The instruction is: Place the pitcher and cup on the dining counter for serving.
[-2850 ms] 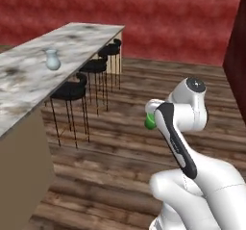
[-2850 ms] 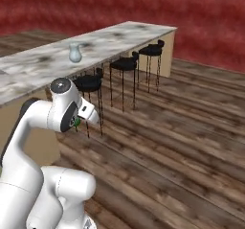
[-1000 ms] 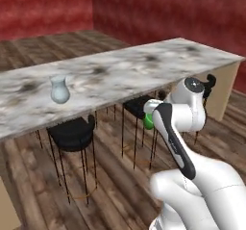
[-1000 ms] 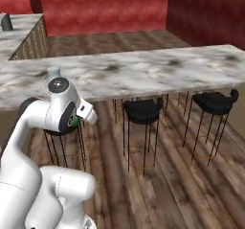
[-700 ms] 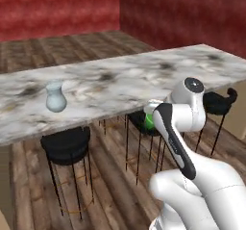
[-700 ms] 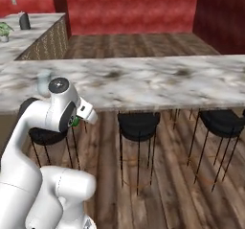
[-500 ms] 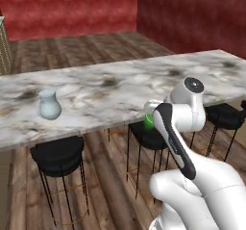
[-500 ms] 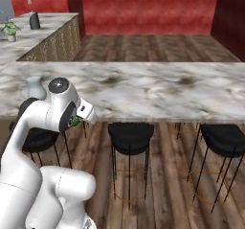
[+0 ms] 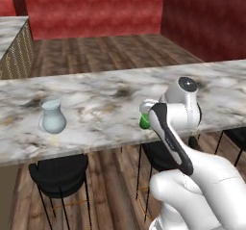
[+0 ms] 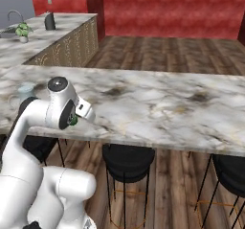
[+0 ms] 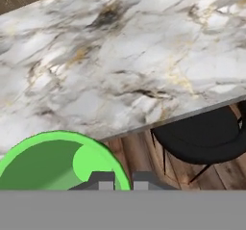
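The pale blue-grey pitcher [image 9: 52, 117] stands upright on the dining counter [image 9: 110, 104], left of my arm. In the right base view the pitcher [image 10: 23, 93] peeks out behind my arm near the slab's left end. My gripper [image 11: 117, 180] is shut on the bright green cup [image 11: 53, 161], gripping it at the rim. The cup [image 9: 143, 122] hangs at the counter's near edge, above the marble top [image 10: 167, 108], and a sliver of the cup [image 10: 73, 120] shows beside my wrist. Below the hand lies the veined counter surface [image 11: 120, 56].
Black round stools [image 9: 60, 169] [image 10: 128, 158] [image 11: 202, 137] stand under the counter's near edge on the wooden floor. A second marble counter over wooden cabinets at the back left carries a potted plant [image 10: 22, 30] and a dark kettle [image 10: 50, 21]. Red walls close the room.
The whole picture has shifted: the base has swung round, and the dining counter now runs straight across, close in front. The cup stays in my gripper; the pitcher keeps its place on the slab.
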